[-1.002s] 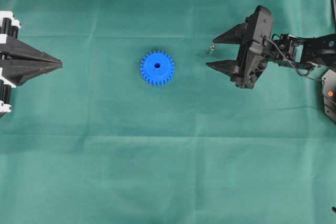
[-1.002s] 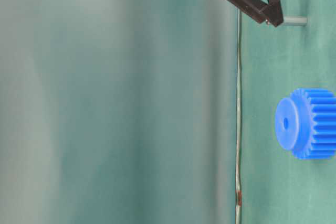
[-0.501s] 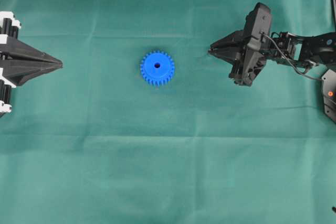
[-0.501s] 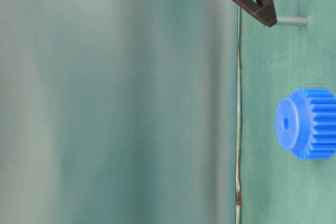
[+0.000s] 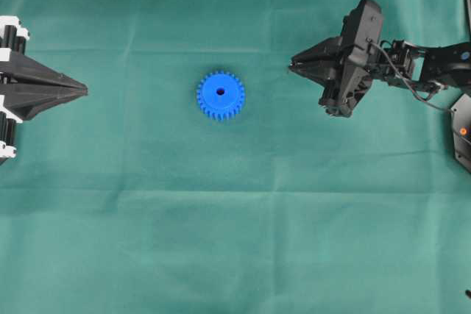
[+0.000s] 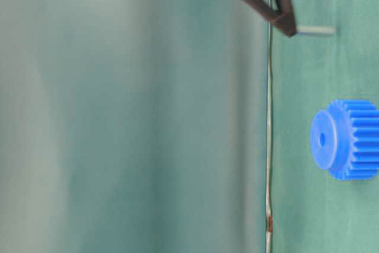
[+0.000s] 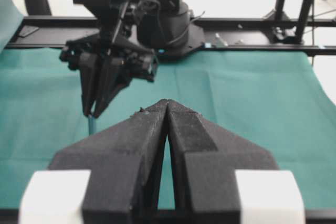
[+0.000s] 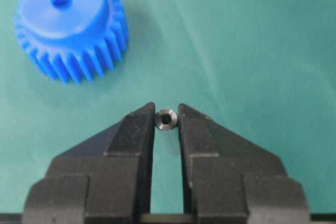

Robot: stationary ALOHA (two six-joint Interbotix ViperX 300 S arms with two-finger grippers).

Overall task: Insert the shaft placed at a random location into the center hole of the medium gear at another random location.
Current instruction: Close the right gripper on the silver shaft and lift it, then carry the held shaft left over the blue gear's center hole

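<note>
Right wrist view: right end effector [image 8: 166, 121] clenches the shaft [image 8: 166, 119] upright beside the medium gear [image 8: 68, 23].

Looks like a robotics lab bench setup, since the table is covered with a wrinkled green cloth [image 5: 235, 240], a black metal rail [image 7: 252, 23] runs along the far edge, and camera stands [image 7: 307, 3] sit behind it against a plain white backdrop.

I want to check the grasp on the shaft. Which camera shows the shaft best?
The right wrist view: the shaft shows end-on, pinched between the right gripper tips. Table-level shows its length sticking out past the tips; left wrist only a sliver; overhead hides it.
</note>
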